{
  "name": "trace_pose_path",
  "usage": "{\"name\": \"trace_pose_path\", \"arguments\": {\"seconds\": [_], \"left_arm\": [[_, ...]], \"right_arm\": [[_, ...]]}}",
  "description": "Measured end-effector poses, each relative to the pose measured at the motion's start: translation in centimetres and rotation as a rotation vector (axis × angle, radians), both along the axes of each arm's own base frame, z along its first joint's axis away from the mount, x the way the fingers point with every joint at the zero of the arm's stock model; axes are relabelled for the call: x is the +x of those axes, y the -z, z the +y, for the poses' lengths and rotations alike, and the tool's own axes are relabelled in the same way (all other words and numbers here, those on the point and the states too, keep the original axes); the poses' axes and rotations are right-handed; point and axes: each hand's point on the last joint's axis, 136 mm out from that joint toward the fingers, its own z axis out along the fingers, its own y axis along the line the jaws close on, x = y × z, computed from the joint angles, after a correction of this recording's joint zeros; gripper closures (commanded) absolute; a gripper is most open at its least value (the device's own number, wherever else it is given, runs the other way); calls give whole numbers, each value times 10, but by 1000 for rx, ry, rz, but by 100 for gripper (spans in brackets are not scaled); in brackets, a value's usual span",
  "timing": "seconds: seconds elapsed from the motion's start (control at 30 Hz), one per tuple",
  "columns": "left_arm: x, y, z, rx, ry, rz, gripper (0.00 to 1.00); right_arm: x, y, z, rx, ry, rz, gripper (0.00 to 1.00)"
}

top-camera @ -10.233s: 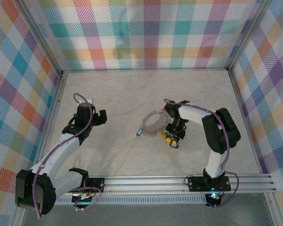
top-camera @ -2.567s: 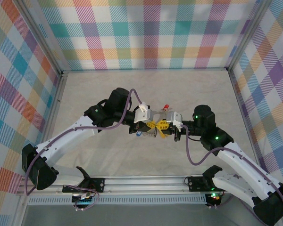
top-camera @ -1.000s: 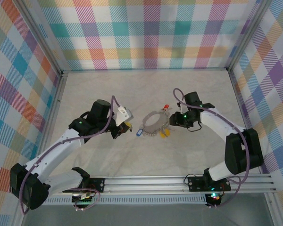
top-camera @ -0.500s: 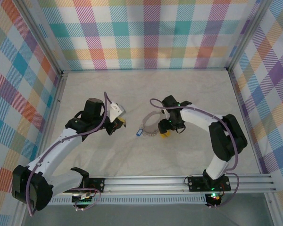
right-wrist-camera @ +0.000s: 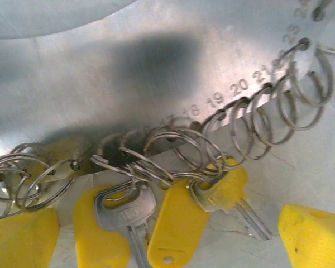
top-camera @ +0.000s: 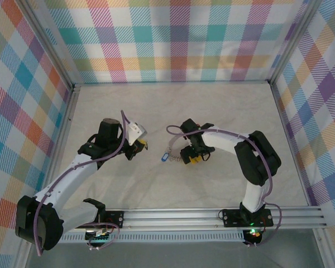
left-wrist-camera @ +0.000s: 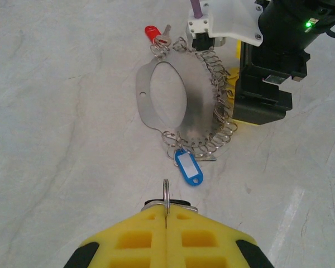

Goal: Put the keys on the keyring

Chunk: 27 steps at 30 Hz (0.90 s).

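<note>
The left gripper, drawn back to the left of the keyring within the last few seconds, stays pressed shut on a small split ring that pokes up between its yellow pads. A dark edge shows under the ring, but I cannot tell whether a key hangs there. Just beyond, a blue key tag lies at the keyring's near edge and appears hooked to it. The keyring itself lies flat on the table, where seconds ago both arms worked together in the air above it.

The right gripper has swung in from the keyring's right to hang over its right-hand edge, jaws thrown wide and gripping nothing. Straight below it, yellow-tagged keys sit threaded on the wire loops along the numbered edge. A red-tagged key rests at the keyring's far end.

By my reading, the yellow keys are on and let go, and the ring in the left gripper is next to be hung. The left arm reaches out well above the table from its base toward the keyring and stops well short of it. The right arm is bent back on itself, forearm running leftward, wrist tipped down over the keyring.
</note>
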Motion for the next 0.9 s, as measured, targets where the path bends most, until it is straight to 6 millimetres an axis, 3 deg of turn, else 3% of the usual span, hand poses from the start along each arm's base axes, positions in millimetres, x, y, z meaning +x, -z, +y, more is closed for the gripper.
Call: {"name": "trace_pose_path", "arguments": {"seconds": [0.63,0.73,0.9], "left_arm": [[-4,-6,2,-9,0,-26,100],[-4,-3,2,-10,0,-27,100],[-5,-1,2,-10,1,-26,100]], "right_arm": [[21,-10,-51,-53,169,-105,0],[23,-18,-52,-8,168,-128,3],[13,-28,-37,103,39,-151,6]]}}
